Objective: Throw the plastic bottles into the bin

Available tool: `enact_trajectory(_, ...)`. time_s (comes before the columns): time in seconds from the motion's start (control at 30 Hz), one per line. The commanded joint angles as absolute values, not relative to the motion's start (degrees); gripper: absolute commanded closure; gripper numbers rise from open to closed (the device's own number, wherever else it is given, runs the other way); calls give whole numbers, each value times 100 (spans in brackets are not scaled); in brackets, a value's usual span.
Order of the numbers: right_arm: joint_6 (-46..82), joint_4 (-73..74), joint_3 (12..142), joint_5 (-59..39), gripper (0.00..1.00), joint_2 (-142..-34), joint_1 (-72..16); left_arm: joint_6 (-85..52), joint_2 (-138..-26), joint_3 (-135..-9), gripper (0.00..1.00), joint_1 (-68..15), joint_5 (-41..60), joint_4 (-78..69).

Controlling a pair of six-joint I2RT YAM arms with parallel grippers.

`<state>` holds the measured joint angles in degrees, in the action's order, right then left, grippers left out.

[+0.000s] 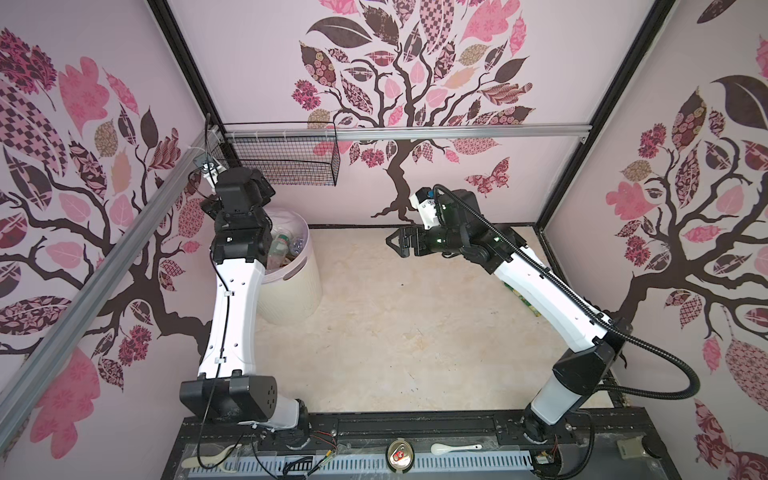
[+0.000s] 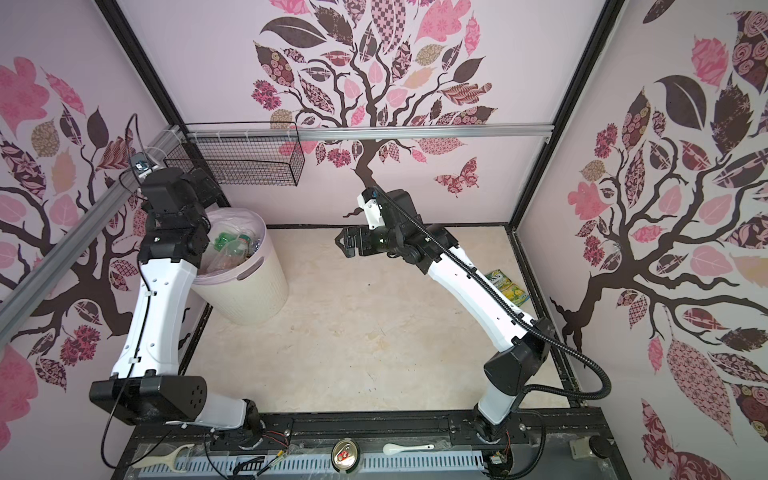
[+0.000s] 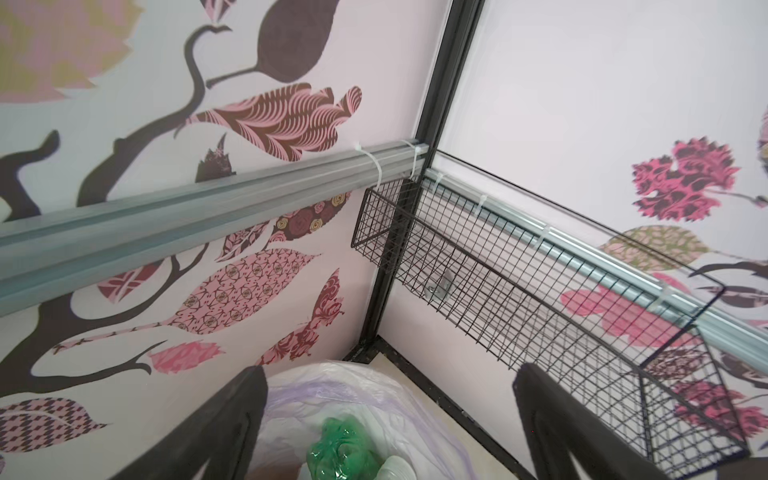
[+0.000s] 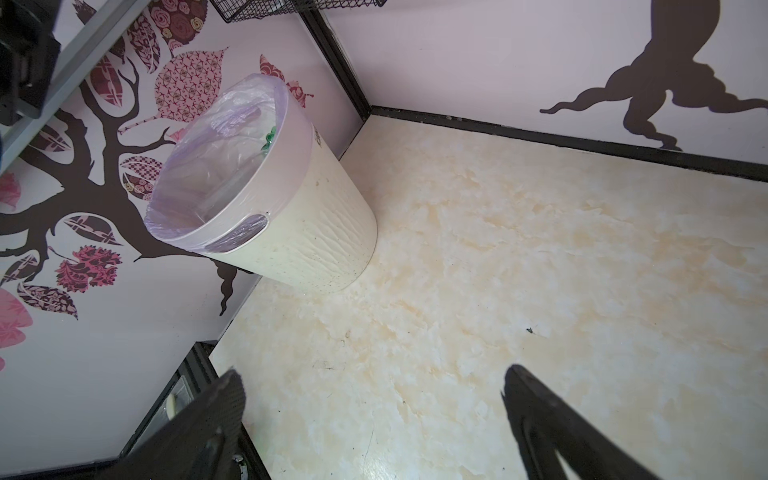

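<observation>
On the front ledge nearest the camera lie a drink can [image 1: 400, 455] and a white spoon [image 1: 453, 448], outside the work area and no part of the job. Beyond them the marbled table [image 1: 395, 332] shows no bottle in either top view, though both arms hide strips of it. The only loose thing on it is a green-yellow snack packet [image 2: 508, 289] by the right wall, half under the right arm. It is not a bottle, so it belongs where it is.

Over the middle of the table hangs the right gripper [image 4: 370, 390]. Its 2 fingers are spread wide with only bare tabletop between them, and it holds nothing. It points toward the bin and stays well apart from it, which probably keeps it clear of the other arm.

Farther back, in the left corner, stands the bin [image 2: 249, 299], its lilac bag [image 4: 232, 112] folded over the rim to keep the liner open. The plastic bottles [image 2: 232, 249] are piled inside it, a crumpled green bottle [image 3: 340, 449] near the top among clear ones. The left gripper [image 3: 390, 382] is held directly above this opening with its fingers far apart and nothing between them, the posture of a drop, so that a bottle falls inside and not on the rim. With no bottle visible outside the bin, the task looks finished or nearly so.

Behind the bin, a black wire basket [image 1: 286, 160] is tied to the back rail, just beyond the left gripper.
</observation>
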<state>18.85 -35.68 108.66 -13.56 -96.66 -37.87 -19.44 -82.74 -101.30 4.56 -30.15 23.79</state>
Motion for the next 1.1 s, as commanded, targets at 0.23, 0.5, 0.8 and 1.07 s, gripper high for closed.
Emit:
enact_trajectory(0.23, 1989, -3542, 10690, -1337, 0, -9626, -3803, -3258, -8206, -9854, 2, 217, -1452, 3632)
enact_trajectory(0.5, 2027, -3577, 10395, -1275, 0, -9334, -3803, -2691, -9045, -10784, 2, -404, -1139, 5473)
enact_trajectory(0.8, 2031, -3642, 10004, -1218, 0, -8994, -3805, -2325, -9364, -10744, 9, -400, -1247, 5903)
enact_trajectory(1.07, 2004, -3700, 9819, -1148, 0, -8855, -3801, -2099, -9252, -10478, 31, -517, -966, 5588)
